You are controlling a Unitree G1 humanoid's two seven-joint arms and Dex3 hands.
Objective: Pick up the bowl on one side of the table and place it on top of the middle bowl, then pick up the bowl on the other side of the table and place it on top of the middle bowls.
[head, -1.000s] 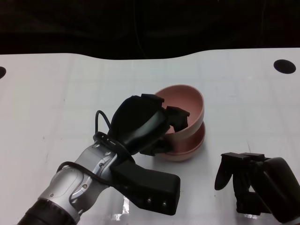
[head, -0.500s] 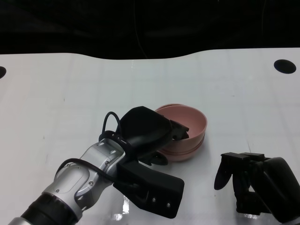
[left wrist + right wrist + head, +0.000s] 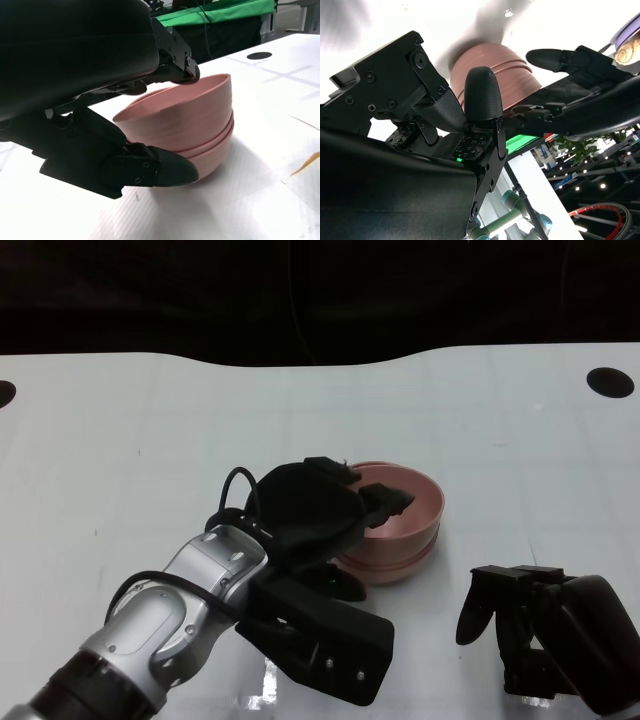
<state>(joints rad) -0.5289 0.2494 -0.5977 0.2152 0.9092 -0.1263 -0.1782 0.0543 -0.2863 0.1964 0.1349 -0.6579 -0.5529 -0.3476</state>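
Note:
A stack of pink bowls (image 3: 405, 558) stands at the middle of the white table (image 3: 140, 450). The top pink bowl (image 3: 422, 508) sits level, nested in the ones below; the left wrist view shows it (image 3: 185, 120) with rims under it. My left hand (image 3: 310, 515) is letting go of this top bowl at its near-left side, fingers (image 3: 385, 500) hooked over the rim and thumb (image 3: 165, 170) against the stack's lower wall. My right hand (image 3: 530, 625) hangs shut and holding nothing at the lower right, apart from the stack. The right wrist view shows the stack (image 3: 490, 62) beyond its fingers (image 3: 482, 95).
A black round hole (image 3: 608, 381) lies in the table at the far right, another (image 3: 3, 393) at the far left edge. The table's back edge runs along a dark background. White tabletop spreads to the left and right of the stack.
The top bowl was tilted and raised in my left hand; it has come down and levelled into the stack. My left hand is opening. The right hand has not moved.

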